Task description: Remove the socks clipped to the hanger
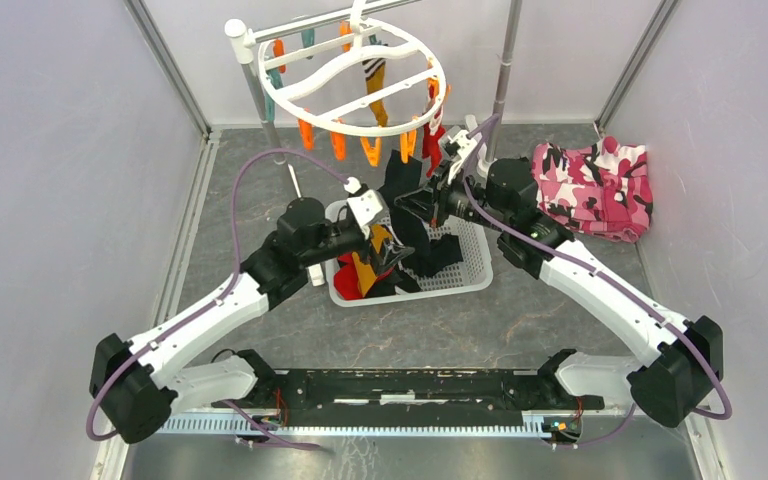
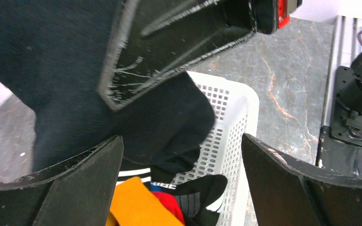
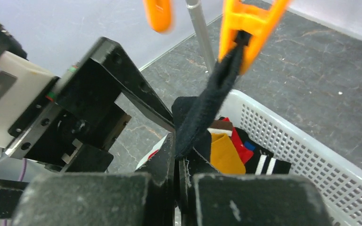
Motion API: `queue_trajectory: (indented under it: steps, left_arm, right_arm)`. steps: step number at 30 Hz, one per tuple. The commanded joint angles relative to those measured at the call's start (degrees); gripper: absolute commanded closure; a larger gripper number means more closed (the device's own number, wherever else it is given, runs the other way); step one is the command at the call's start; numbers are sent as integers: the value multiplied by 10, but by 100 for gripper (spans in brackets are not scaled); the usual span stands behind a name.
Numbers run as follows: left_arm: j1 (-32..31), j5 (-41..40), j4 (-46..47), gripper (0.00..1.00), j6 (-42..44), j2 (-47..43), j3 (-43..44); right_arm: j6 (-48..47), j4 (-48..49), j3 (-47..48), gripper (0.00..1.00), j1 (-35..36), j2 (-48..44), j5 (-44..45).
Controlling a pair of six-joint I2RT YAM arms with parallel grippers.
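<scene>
The right fingers (image 3: 166, 165) were clamped on a black fabric sock (image 3: 206, 108) hanging from an orange plastic clip (image 3: 245, 28) of the round white plastic hanger (image 1: 350, 75) at the counter's (image 1: 260, 200) twelve o'clock edge, while the left fingers (image 2: 75, 174) stood wide apart at the sock's eight o'clock, over a white perforated basket (image 2: 226, 117).

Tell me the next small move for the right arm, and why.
Probably pull the right gripper down and back toward the basket, jaws kept shut. They are closed on the black sock, whose top end is pinched in an orange clip, so a firm tug should slip it free. The left gripper stands open over the basket and cannot do the pulling.
</scene>
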Motion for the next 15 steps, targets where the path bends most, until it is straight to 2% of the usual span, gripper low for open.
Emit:
queue_trajectory:
  steps: [1, 6, 13, 15]
  left_arm:
    - [2, -83, 44, 0, -10, -46, -25]
    - [12, -80, 52, 0, -27, -77, -42]
    - [66, 34, 51, 0, -75, -100, -58]
    - [106, 121, 51, 0, -108, -81, -48]
  right_arm:
    - [39, -9, 23, 100, 10, -6, 16]
    - [63, 5, 26, 98, 21, 5, -30]
    - [88, 17, 25, 98, 22, 9, -93]
    - [95, 21, 25, 99, 22, 12, -106]
